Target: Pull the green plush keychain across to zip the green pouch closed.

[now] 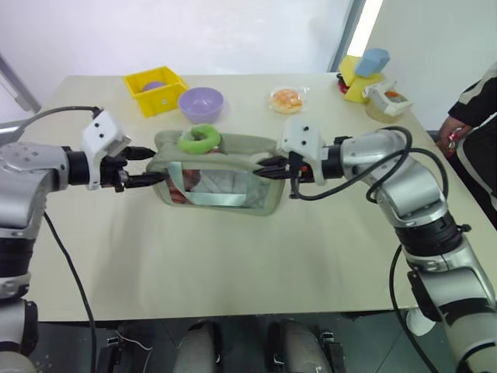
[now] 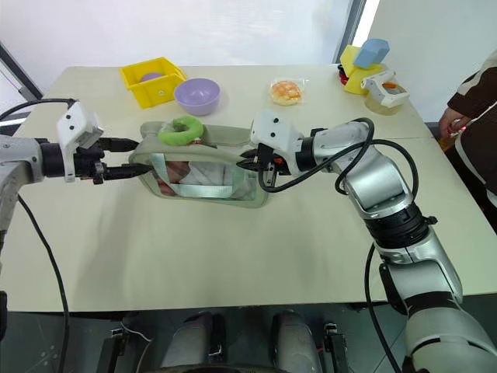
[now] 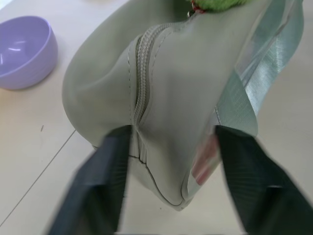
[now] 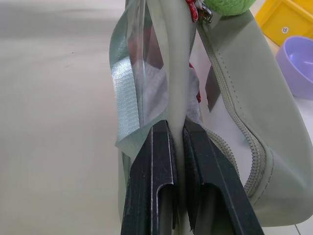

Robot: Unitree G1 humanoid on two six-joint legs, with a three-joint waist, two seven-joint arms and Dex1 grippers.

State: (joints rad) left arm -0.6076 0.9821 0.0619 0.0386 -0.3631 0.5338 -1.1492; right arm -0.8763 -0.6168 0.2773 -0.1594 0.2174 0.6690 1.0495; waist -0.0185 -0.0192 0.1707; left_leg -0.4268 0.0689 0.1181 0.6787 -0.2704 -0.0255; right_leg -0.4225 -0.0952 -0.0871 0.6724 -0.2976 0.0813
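Right gripper (image 4: pixel 178 147) clamped on green pouch (image 1: pixel 233 167) end; left gripper (image 3: pixel 171 166) parted, straddling opposite end, unclenched. Next: grab green plush keychain (image 1: pixel 199 139), pull across.

Both arms reach inward toward the pouch (image 1: pixel 216 172) from opposite ends, held roughly level above the desk (image 1: pixel 233 256). The left gripper (image 1: pixel 152 165) points at the pouch's left end, its two fingers (image 3: pixel 100 191) spread apart, one on each side of that end, with gaps visible between them and the fabric. The right gripper (image 1: pixel 262 165) points at the right end, its fingers (image 4: pixel 151 181) pinched tight on a fold of the pouch's wall.
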